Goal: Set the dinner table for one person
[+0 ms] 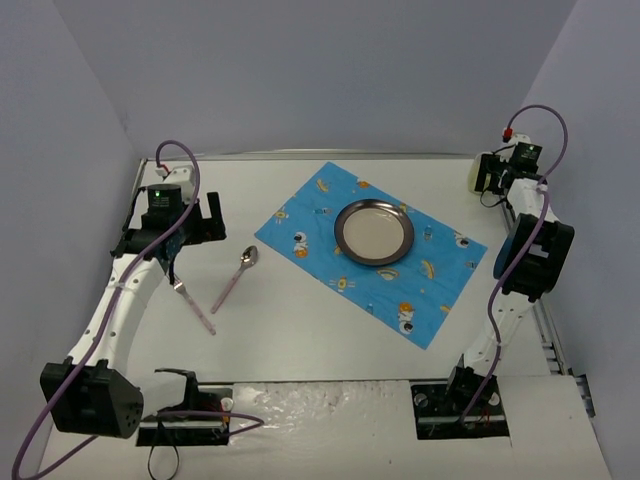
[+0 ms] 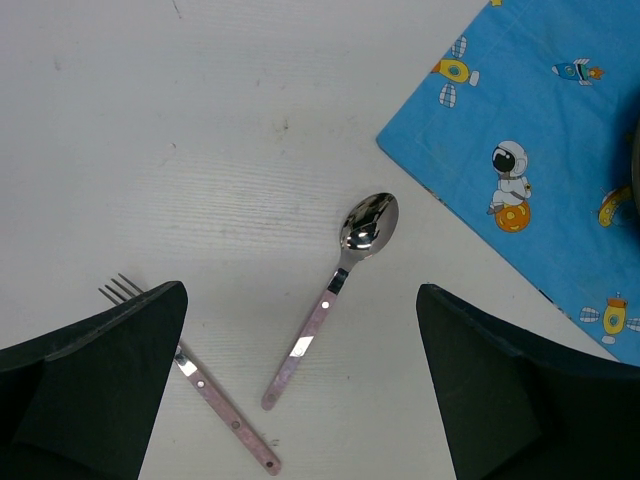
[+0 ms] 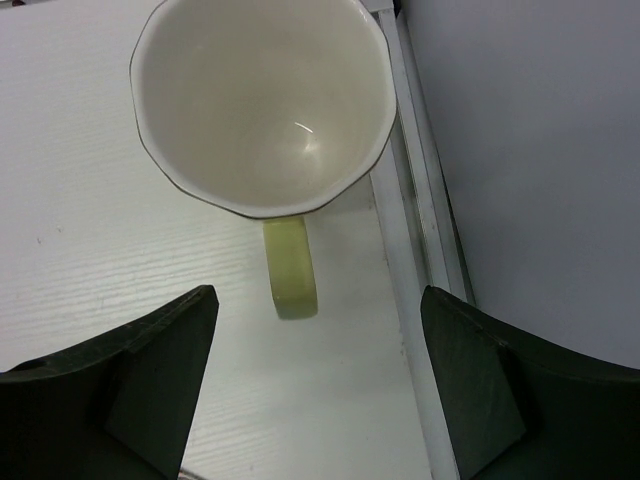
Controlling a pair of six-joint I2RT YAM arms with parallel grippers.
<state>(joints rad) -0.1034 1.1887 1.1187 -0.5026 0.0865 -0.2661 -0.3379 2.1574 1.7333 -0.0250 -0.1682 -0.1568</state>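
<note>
While the left gripper [image 2: 300, 293] hangs wide open over a spoon [image 2: 331, 298] and fork [image 2: 226, 416], white dinner table [image 1: 300, 340] spreading beneath both arms, plate [image 1: 374, 232] on blue cloth [image 1: 318, 208], right gripper [image 3: 318, 296] parted, empty, above a cup [image 3: 262, 100].

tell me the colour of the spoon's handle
Pale pink, on the pink-handled metal spoon; clearest in the left wrist view.

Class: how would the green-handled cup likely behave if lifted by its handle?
The cup looks like glazed ceramic: probably stiff, weighty and breakable. Its glossy wall may be slippery. Held by the narrow handle alone, it could swing, as most of its weight sits to one side.
</note>
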